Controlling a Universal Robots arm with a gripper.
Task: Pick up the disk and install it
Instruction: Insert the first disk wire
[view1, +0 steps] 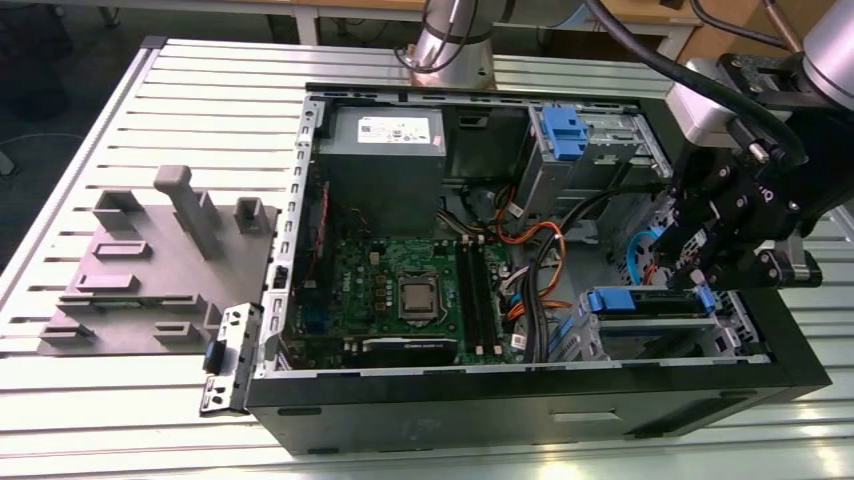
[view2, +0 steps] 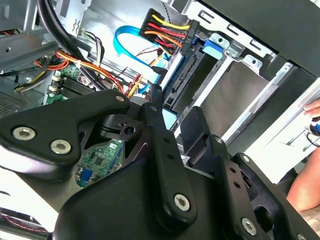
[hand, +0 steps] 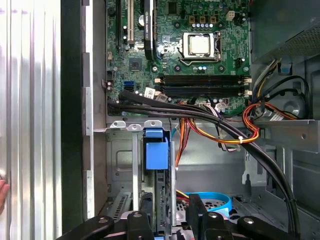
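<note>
The disk stands on edge in the lower drive bay of the open computer case, at the exterior view's right, its blue rail end toward the motherboard. My gripper is over the disk's other end. In the first wrist view the disk runs edge-on from its blue tab down between my gripper's two black fingers. The second wrist view shows the green motherboard behind the finger links, and a strip of light blue pinched at the gripper.
Orange, red and black cables cross beside the bay. The motherboard and grey power-supply box fill the case's left. A grey fixture block sits on the slatted table. A person's hand is near the case.
</note>
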